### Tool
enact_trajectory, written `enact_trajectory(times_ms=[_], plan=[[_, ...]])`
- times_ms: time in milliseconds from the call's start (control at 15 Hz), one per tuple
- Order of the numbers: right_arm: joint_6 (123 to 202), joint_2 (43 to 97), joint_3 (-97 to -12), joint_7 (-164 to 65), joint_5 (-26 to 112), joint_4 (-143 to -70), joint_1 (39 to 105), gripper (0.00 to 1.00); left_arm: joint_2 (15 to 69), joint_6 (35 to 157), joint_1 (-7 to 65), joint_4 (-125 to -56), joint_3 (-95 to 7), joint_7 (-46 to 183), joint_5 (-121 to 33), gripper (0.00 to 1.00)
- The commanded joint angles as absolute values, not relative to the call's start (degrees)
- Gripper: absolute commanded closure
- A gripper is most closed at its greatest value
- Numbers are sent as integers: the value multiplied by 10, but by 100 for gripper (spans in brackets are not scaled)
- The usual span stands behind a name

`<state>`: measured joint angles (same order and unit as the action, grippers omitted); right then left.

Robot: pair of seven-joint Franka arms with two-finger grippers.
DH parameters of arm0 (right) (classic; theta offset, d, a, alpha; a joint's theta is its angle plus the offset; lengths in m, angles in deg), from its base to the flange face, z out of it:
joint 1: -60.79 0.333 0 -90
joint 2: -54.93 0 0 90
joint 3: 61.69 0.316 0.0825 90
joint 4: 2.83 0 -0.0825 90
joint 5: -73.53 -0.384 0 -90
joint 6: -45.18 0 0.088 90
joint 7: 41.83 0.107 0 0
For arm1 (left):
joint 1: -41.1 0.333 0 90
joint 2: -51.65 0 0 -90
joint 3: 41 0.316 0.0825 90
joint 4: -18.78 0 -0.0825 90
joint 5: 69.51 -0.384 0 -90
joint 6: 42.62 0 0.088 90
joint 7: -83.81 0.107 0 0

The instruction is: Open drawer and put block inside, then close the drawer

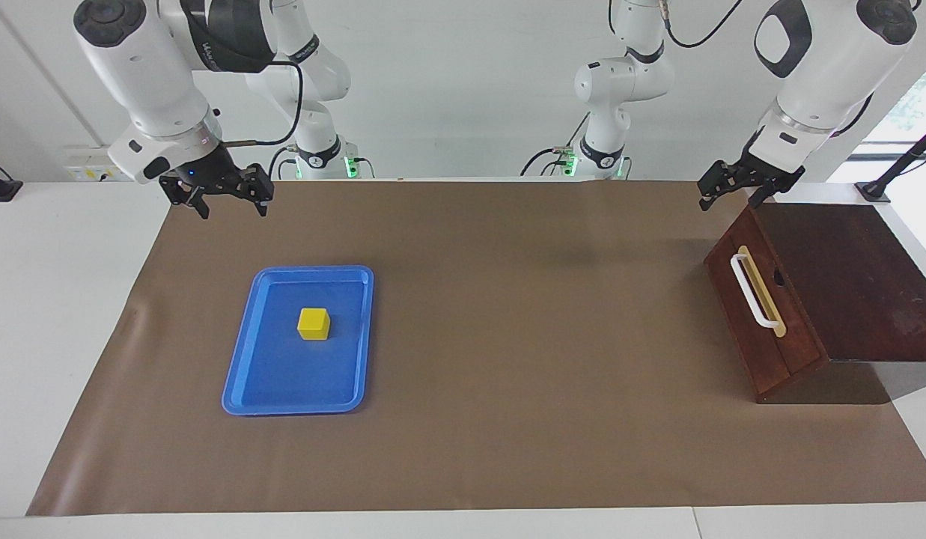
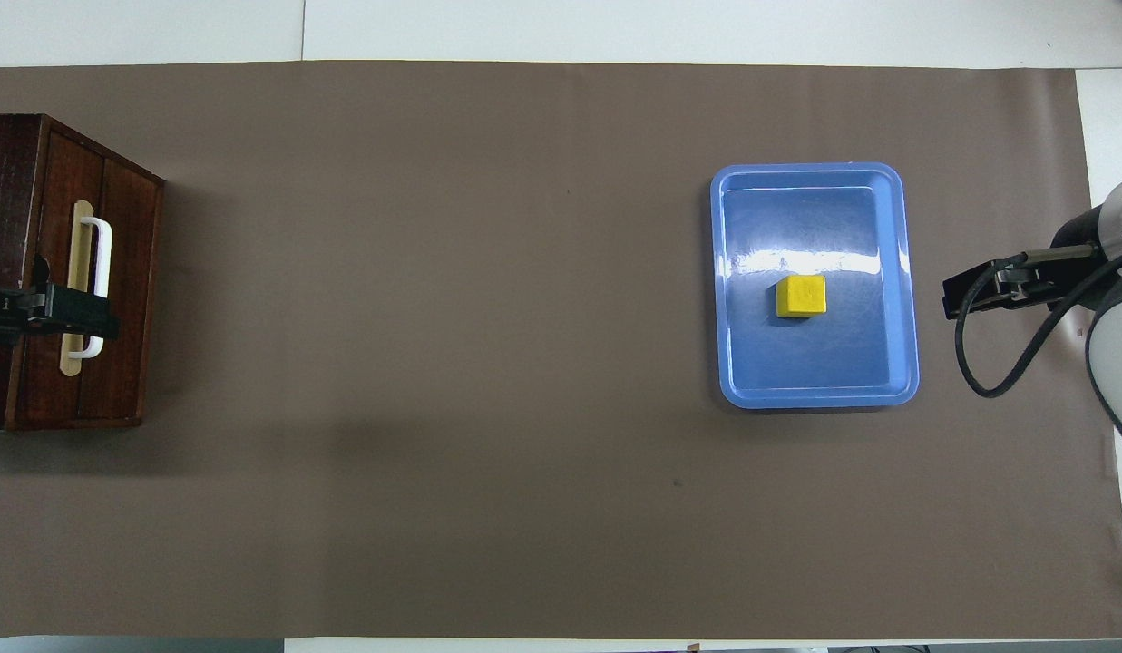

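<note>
The drawer (image 1: 762, 303) is shut in its dark wooden box (image 1: 852, 284) at the left arm's end of the table; its white bar handle (image 1: 753, 292) faces the middle of the table. The drawer also shows in the overhead view (image 2: 116, 290). The yellow block (image 1: 314, 323) sits in the blue tray (image 1: 268, 374) at the right arm's end, also in the overhead view (image 2: 801, 297). My left gripper (image 1: 730, 203) hangs open and empty in the air near the front of the box. My right gripper (image 1: 233, 211) hangs open and empty over the mat, beside the tray.
A brown mat (image 1: 507, 337) covers the table. The blue tray (image 2: 733, 363) lies flat on it. In the overhead view the left gripper (image 2: 80, 317) overlaps the drawer handle and the right gripper (image 2: 955, 299) shows beside the tray.
</note>
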<state>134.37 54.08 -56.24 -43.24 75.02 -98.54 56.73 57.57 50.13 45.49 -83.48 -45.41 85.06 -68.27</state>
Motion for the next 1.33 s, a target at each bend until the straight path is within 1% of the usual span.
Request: enact_trajectory(times_ms=[0, 267, 467, 533, 667, 800, 1067, 1267], plan=[[1353, 528, -561, -423, 742, -1000, 566, 0, 579, 494, 457, -836, -454, 857, -674, 0], [1353, 524, -562, -427, 742, -995, 565, 0, 580, 494, 458, -836, -454, 857, -675, 0], [1327, 519, -562, -515, 733, -999, 559, 0, 583, 511, 458, -848, -454, 859, -676, 0], [1343, 520, -563, -498, 715, -1003, 558, 0, 585, 517, 457, -855, -454, 860, -676, 0], [1376, 521, -563, -385, 710, -1012, 558, 0, 584, 536, 443, -867, -457, 857, -685, 0], [1401, 534, -564, -311, 712, -1011, 558, 0, 580, 550, 430, -867, -458, 855, -718, 0], [1422, 572, -566, -72, 727, -1003, 546, 0, 563, 571, 390, -868, -458, 821, -784, 0], [1437, 598, -564, 73, 718, -1002, 537, 0, 550, 596, 377, -880, -458, 804, -816, 0]])
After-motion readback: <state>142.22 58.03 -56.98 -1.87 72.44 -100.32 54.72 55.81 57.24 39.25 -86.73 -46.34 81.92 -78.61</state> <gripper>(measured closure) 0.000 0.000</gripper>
